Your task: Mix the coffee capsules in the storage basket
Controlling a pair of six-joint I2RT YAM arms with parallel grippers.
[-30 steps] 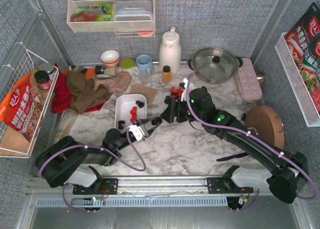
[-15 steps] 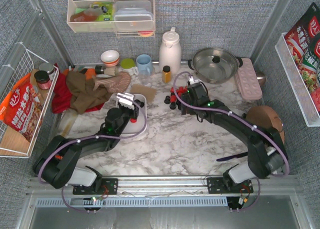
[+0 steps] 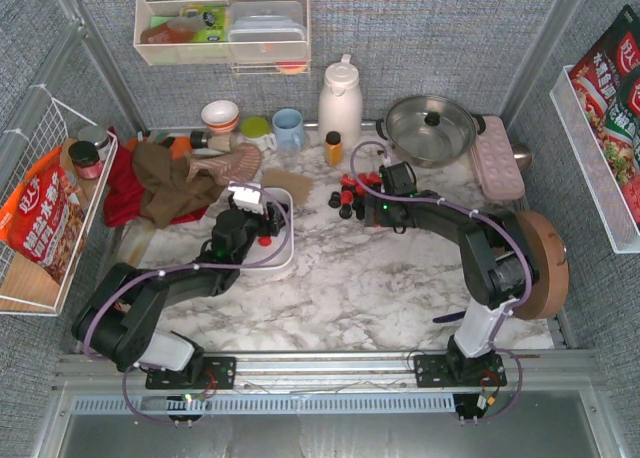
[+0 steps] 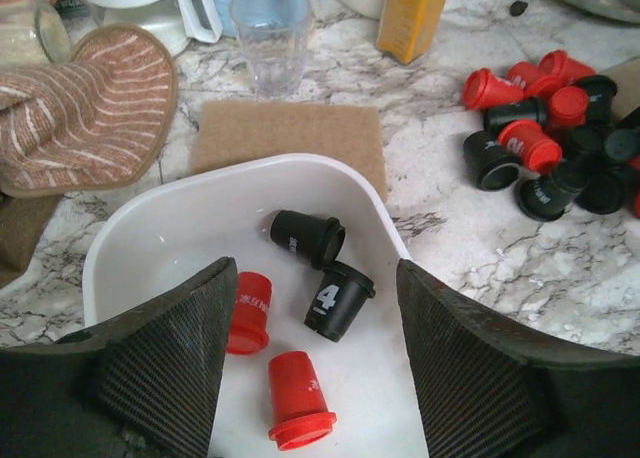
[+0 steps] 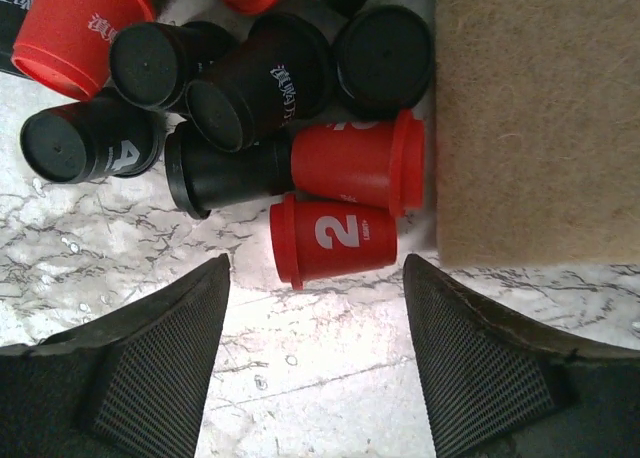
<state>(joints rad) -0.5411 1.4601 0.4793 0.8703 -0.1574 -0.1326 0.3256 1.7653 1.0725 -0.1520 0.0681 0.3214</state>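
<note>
The white storage basket [image 4: 250, 168] holds two black coffee capsules [image 4: 338, 298] and two red ones [image 4: 297, 398], all lying loose. My left gripper [image 4: 313, 270] hangs open just above them, over the basket [image 3: 287, 240], with nothing between its fingers. A heap of several red and black capsules [image 3: 347, 191] lies on the marble to the right of the basket. My right gripper [image 5: 315, 263] is open at the edge of that heap, and a red capsule marked 2 [image 5: 335, 240] lies on its side just at its fingertips, untouched.
A brown pad [image 4: 285, 133] lies behind the basket, with a clear glass [image 4: 272, 38], an orange-yellow bottle [image 3: 333, 148] and a striped mitt [image 4: 90, 108] beyond. A white jug [image 3: 340, 103], a steel pot [image 3: 430, 128], a pink tray [image 3: 497, 158] and crumpled cloths [image 3: 165, 183] line the back.
My left gripper has swung from the middle of the table to over the basket and opened wider. My right gripper has come down to the right side of the capsule heap and opened a little more.
</note>
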